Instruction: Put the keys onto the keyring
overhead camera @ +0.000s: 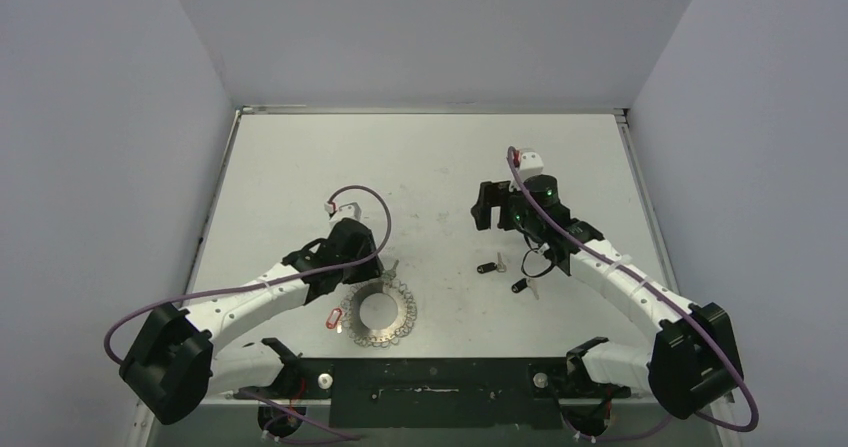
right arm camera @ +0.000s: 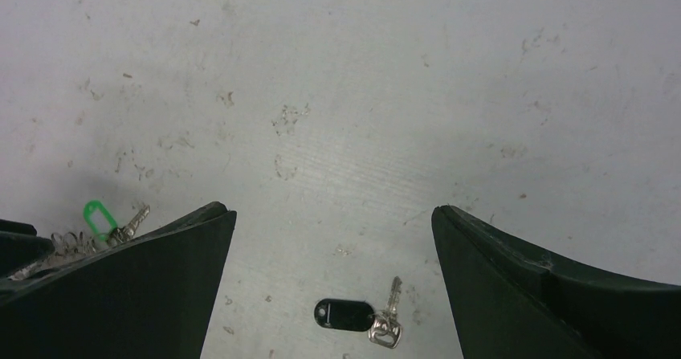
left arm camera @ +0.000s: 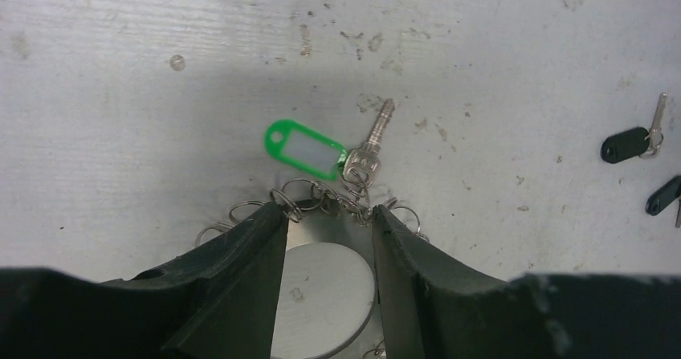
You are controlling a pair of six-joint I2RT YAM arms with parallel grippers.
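Surface: pale grey (overhead camera: 420,167), scuffed and specked with dark marks.
Room: plain pale walls (overhead camera: 100,117) close in on the left, right and far sides.
Edges: a thin rim (overhead camera: 430,110) runs along the far edge and down both sides.
Keyring: it (overhead camera: 380,312) lies flat at the near left, its green tag (left arm camera: 305,148) and a silver key (left arm camera: 371,146) at its far edge, a red clip (overhead camera: 333,316) just beside it.
Keys: two (overhead camera: 488,266) (overhead camera: 522,286) lie apart at centre-right, between the keyring and my right arm.
Left jaws: narrow, astride the keyring's far band; I cannot tell if they touch it.
Right jaws: wide, holding nothing, above the surface just beyond the keys.
Open room: the widest stretch lies beyond both jaws, toward the far wall.
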